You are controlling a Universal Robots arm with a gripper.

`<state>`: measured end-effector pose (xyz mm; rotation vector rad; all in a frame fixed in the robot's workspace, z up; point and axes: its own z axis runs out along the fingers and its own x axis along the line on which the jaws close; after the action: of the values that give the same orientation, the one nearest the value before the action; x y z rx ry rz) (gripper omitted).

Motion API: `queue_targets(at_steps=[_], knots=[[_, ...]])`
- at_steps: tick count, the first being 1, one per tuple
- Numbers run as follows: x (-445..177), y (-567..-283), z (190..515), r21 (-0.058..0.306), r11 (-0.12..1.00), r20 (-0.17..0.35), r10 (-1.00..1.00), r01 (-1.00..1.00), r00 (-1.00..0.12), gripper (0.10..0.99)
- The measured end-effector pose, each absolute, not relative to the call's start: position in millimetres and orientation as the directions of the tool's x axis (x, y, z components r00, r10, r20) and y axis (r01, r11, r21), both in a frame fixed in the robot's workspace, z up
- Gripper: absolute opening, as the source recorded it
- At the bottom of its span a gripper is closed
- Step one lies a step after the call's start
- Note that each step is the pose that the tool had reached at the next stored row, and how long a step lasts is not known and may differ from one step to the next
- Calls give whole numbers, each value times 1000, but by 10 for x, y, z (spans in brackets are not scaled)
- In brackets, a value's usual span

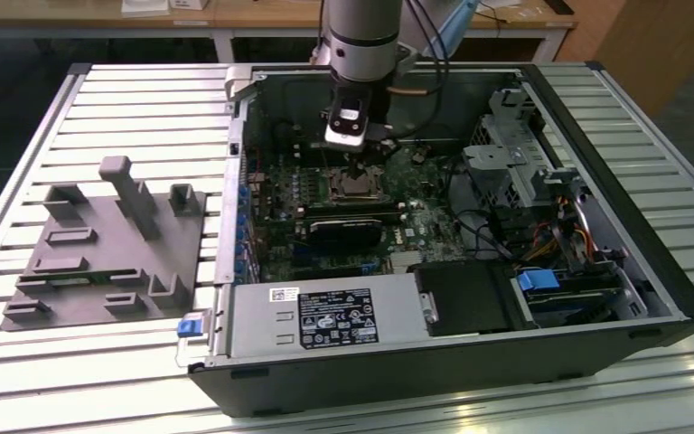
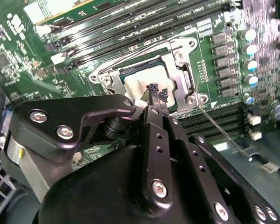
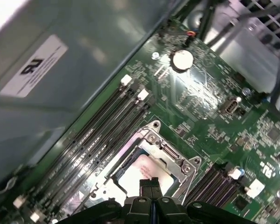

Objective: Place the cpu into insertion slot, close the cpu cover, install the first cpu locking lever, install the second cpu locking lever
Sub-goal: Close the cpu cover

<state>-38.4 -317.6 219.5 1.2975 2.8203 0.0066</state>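
Observation:
The cpu [image 2: 139, 84] [image 3: 141, 171] lies in the insertion slot [image 1: 353, 185] on the green motherboard, its pale metal top showing. The cpu cover [image 2: 181, 70] [image 3: 170, 156] lies flat as a silvery frame around it. A thin metal locking lever [image 2: 219, 127] runs out from one socket corner over the black slots. My gripper [image 1: 364, 165] [image 2: 156, 93] [image 3: 149, 183] hangs straight over the socket. Its black fingers are shut together, with the tips at the cpu's top and nothing between them.
The open computer case [image 1: 672, 298] lies on a slatted table. A black heatsink block [image 1: 341, 231], the power supply [image 1: 323, 318] and a drive cage with cables [image 1: 522, 158] surround the socket. A grey fixture tray [image 1: 106, 244] sits at the exterior view's left.

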Motion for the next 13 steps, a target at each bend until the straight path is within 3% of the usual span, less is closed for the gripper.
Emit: queue_targets(at_steps=[13], knots=[[-384, -3176, 2194, 3, 806, -47, 591, 592, -805, 102]])
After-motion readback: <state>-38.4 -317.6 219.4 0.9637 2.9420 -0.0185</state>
